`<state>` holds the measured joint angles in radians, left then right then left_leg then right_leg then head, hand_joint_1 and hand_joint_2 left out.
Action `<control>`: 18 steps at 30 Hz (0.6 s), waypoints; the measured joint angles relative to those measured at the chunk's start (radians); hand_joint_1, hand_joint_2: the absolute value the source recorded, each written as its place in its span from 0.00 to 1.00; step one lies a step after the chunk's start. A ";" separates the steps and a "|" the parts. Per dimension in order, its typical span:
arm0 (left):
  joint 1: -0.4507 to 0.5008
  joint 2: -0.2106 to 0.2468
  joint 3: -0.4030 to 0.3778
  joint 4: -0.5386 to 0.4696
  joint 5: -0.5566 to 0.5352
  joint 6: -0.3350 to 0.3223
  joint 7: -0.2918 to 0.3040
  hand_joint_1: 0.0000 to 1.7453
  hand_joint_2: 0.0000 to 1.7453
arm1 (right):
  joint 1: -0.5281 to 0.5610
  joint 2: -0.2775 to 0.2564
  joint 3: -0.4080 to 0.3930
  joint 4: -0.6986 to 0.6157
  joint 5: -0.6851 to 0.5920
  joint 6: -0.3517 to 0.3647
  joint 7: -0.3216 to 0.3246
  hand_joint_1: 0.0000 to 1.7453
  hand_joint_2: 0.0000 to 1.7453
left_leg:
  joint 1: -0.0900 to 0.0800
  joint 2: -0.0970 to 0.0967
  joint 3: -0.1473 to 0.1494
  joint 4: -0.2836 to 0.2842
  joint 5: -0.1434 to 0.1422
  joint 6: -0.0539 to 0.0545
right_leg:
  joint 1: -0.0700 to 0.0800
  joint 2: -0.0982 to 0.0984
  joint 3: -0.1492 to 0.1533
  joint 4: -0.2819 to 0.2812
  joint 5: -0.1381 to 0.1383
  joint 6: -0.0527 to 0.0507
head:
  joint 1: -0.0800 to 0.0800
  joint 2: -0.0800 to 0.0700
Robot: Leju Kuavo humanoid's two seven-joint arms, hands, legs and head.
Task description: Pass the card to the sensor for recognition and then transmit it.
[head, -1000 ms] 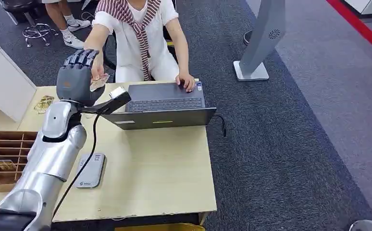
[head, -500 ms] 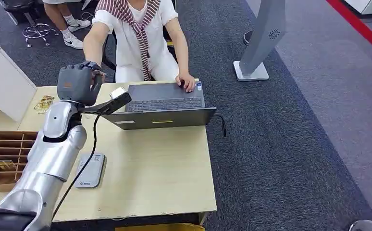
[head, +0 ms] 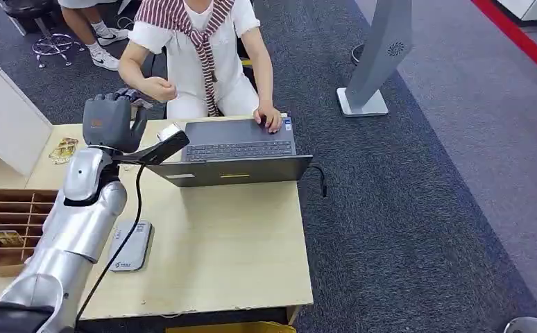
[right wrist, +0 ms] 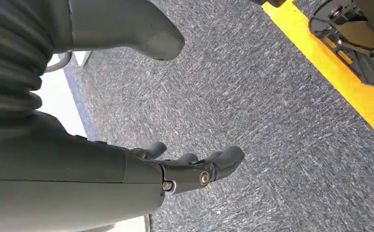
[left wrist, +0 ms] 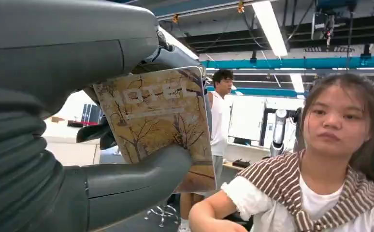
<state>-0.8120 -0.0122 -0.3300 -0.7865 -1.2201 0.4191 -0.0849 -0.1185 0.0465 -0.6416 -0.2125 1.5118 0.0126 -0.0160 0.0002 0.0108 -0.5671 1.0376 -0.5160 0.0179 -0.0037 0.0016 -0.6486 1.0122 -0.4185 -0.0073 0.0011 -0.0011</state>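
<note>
A: What is the grey left hand (head: 111, 122) doing?

B: It is raised at the far left corner of the pale wooden table (head: 238, 250), fingers curled in. In the left wrist view that hand (left wrist: 69, 125) pinches a tan card printed with bare brown trees (left wrist: 163, 123) between the thick thumb and the darker fingers (left wrist: 178, 55) behind it, so the card stands upright in the grip.

A: And the right hand?

B: The right hand (right wrist: 175, 169) hangs over grey carpet (right wrist: 272, 121), its fingers loosely apart and the thumb well away from them, holding nothing.

A: What is near the card?

B: A person in a white top with a striped scarf (head: 200, 52) sits just across the table. One of their hands (head: 160, 88) is held up close beside the robot's left hand, apart from it; the other (head: 271, 118) rests on the open dark grey laptop (head: 234, 149).

A: And the sensor?

B: A flat grey reader (head: 130, 246) lies on the table near the robot, beside the silver forearm (head: 78, 222). A brown cardboard tray of compartments (head: 12, 218) sits at the left, with a gold-toned card (head: 5, 238) in one cell.
</note>
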 joint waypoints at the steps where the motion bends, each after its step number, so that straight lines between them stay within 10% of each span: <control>1: 0.020 0.001 0.000 -0.019 0.023 0.014 -0.021 1.00 1.00 | 0.002 0.000 0.000 0.000 -0.001 -0.003 -0.003 0.00 1.00 | 0.000 0.000 0.000 0.000 0.000 0.000 | 0.000 0.000 0.000 0.000 0.000 0.000 | 0.000 0.000; 18: 0.547 0.099 0.000 -0.669 0.197 0.192 -0.255 1.00 1.00 | 0.048 -0.016 0.000 0.005 -0.038 -0.043 -0.034 0.00 1.00 | 0.000 -0.001 -0.001 -0.001 -0.001 0.001 | 0.000 -0.001 0.000 0.000 -0.002 0.000 | 0.000 0.000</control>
<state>-0.2654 0.0869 -0.3300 -1.4559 -1.0235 0.6111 -0.3398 -0.0710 0.0309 -0.6416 -0.2079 1.4736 -0.0305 -0.0500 0.0005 0.0103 -0.5679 1.0370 -0.5175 0.0188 -0.0037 0.0011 -0.6488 1.0119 -0.4200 -0.0069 0.0011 -0.0011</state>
